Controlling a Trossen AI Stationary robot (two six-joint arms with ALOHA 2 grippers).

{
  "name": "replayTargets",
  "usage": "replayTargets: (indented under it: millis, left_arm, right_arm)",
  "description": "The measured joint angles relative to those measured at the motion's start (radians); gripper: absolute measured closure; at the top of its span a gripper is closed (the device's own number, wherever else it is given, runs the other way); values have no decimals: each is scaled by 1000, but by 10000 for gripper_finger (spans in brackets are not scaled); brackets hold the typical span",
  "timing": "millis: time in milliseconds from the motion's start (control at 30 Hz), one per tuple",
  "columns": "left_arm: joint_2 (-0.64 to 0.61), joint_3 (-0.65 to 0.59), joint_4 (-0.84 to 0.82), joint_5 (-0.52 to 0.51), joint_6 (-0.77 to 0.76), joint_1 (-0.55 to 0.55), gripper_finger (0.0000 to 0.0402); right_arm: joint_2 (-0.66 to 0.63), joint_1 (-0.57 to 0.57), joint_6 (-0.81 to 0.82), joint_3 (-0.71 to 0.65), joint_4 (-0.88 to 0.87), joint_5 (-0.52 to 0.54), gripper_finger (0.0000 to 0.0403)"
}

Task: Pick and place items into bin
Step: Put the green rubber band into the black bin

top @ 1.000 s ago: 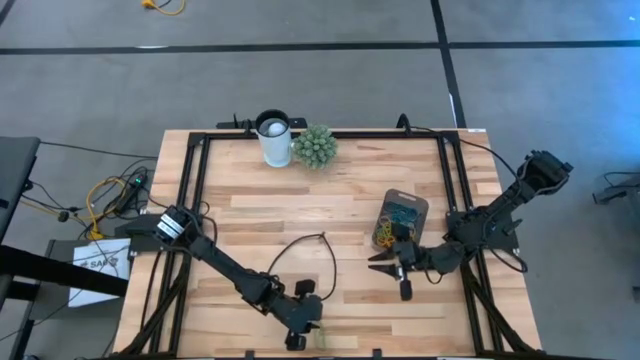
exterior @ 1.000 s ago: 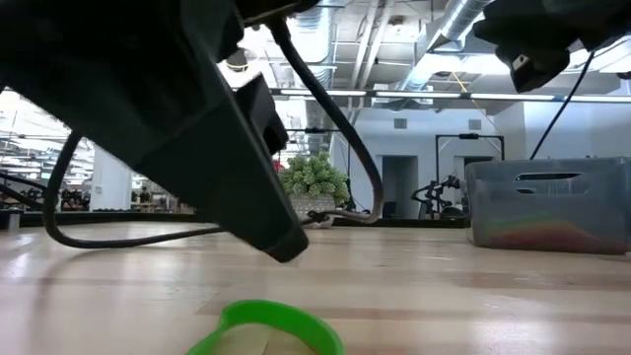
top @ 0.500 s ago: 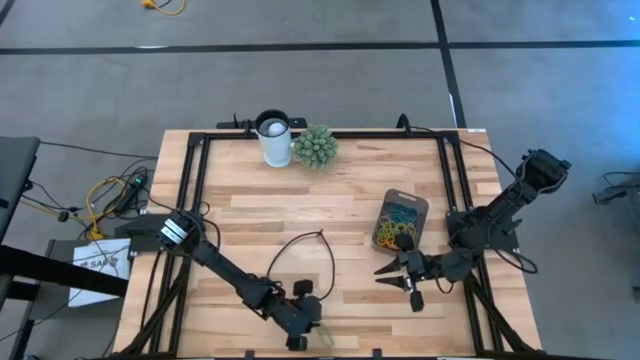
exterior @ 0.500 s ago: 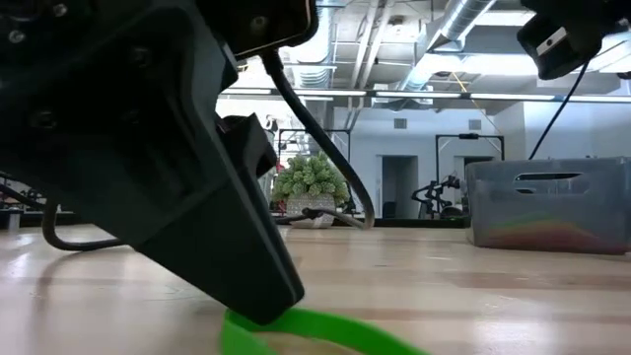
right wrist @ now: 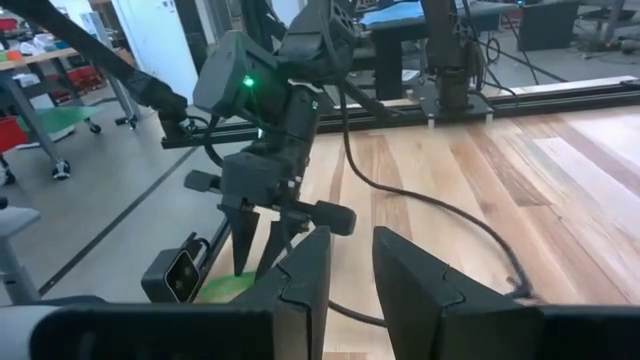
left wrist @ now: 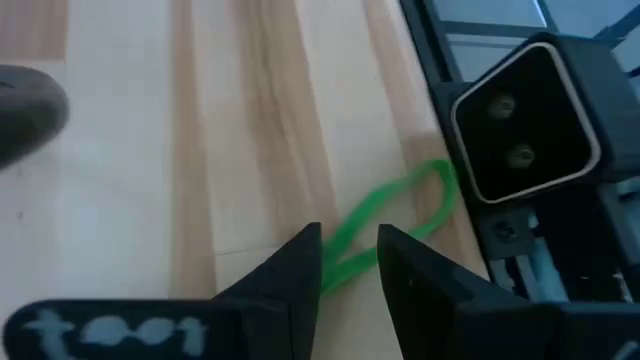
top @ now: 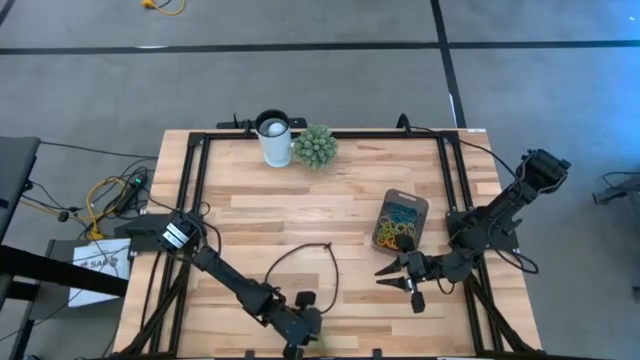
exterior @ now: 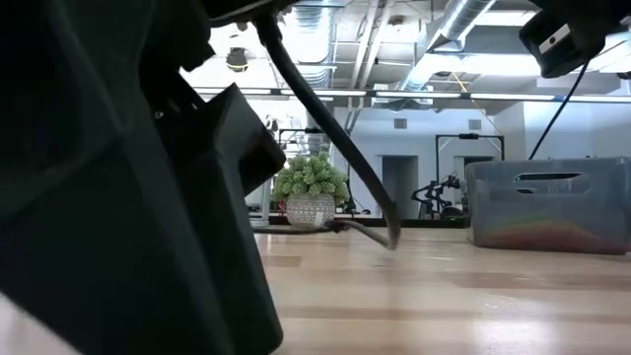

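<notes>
A green rubber band (left wrist: 400, 205) lies flat on the wood at the table's near edge, beside the low camera's housing (left wrist: 520, 120). My left gripper (left wrist: 348, 255) is open and points down over it, a fingertip on either side of one strand. The right wrist view shows that gripper (right wrist: 258, 250) with the band (right wrist: 225, 290) under it. My right gripper (top: 398, 287) is open and empty, just near of the bin (top: 402, 220). The bin holds several coloured rubber bands and also shows in the low view (exterior: 547, 202). My left gripper comes at the green band from above, and one strand (left wrist: 345, 250) near the band's end runs through the gap between the fingertips. The band lies on the table. I cannot tell whether the fingers touch it.
A white cup (top: 273, 138) and a green spiky plant ball (top: 315, 145) stand at the far edge. A black cable (top: 310, 260) loops over the table's middle from the left arm. A black frame rail runs round the table. Bare wood lies between the arms.
My left gripper has moved toward the near edge and down onto the green band, and it now fills the low view and hides the band there. My right gripper has drawn away from the bin toward the near right, then stayed still.
</notes>
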Motion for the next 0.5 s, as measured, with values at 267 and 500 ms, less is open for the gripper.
replayTargets:
  millis: [267,500]
  left_arm:
    - [9,3,-56,-44,27,-4,363]
    - [-28,-1,-141,-147,89,-10,400]
  right_arm:
    - [0,0,0,0,0,0,330]
    - [0,0,1,0,1,0,330]
